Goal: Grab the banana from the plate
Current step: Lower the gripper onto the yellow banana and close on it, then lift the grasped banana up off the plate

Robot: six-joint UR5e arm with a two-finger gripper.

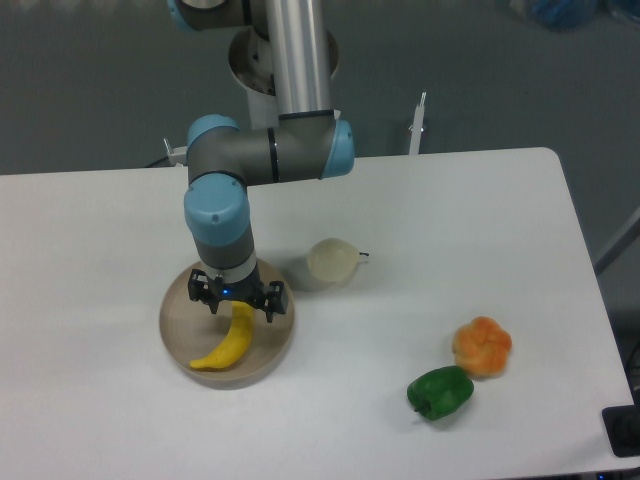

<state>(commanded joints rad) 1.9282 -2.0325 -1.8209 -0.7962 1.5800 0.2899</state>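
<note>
A bright yellow curved banana (pixel 228 344) lies on the round beige plate (pixel 179 322) at the left middle of the white table. My gripper (pixel 237 301) hangs directly over the banana's upper half, hiding that end. Its two dark fingers stand apart on either side of the fruit, open, with the banana between them but not visibly squeezed. The banana's lower end still rests on the plate.
A pale pear-shaped fruit (pixel 331 261) sits just right of the plate. An orange lumpy fruit (pixel 482 346) and a green pepper (pixel 439 392) lie at the front right. The arm's base stands at the table's back edge.
</note>
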